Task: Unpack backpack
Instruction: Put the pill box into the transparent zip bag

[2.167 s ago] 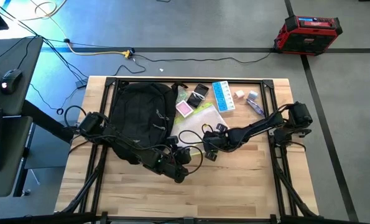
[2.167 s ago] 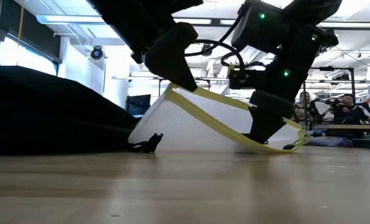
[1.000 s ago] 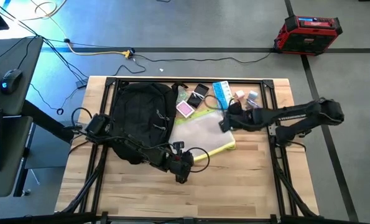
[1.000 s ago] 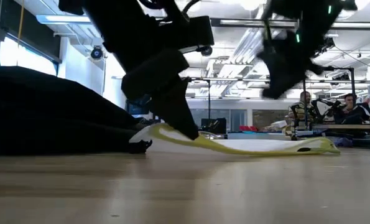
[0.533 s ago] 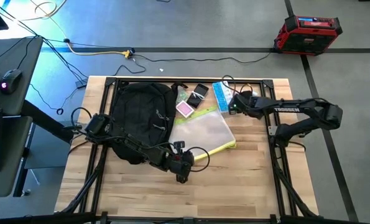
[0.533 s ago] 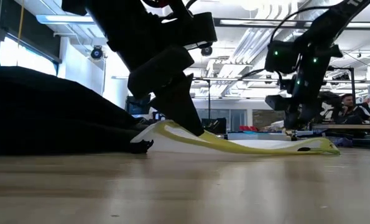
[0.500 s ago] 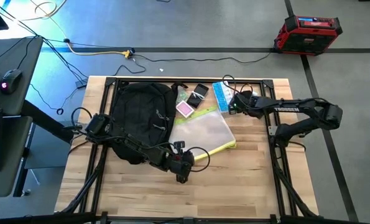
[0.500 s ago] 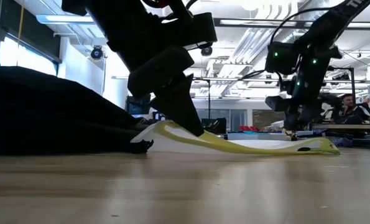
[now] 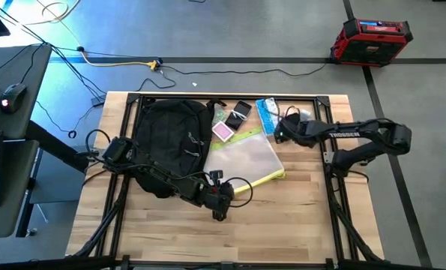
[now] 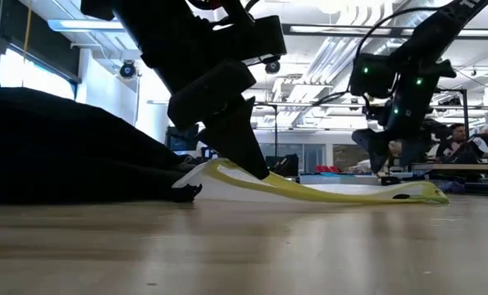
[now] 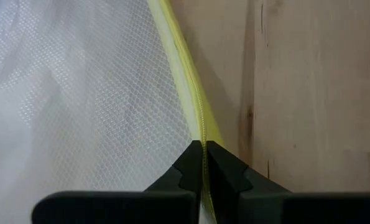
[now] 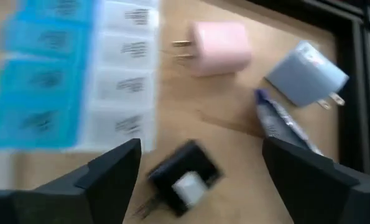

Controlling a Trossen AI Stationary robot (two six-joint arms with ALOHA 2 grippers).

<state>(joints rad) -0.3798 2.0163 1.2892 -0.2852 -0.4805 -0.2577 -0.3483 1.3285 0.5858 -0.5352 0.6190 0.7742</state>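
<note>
Right wrist view: my right claw (image 12: 200, 171) just went wide, dropping a black plug (image 12: 181, 177) by the pillbox (image 12: 73, 74). Left claw (image 11: 203, 163) pinches the pouch (image 9: 245, 159) edge; backpack (image 9: 170, 135) nearly emptied.

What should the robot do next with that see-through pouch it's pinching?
Probably let go of it. The left pincer is shut on the yellow edge of the mesh pouch, which already lies on the table outside the backpack. The right pincer is open above a small black charger.
</note>
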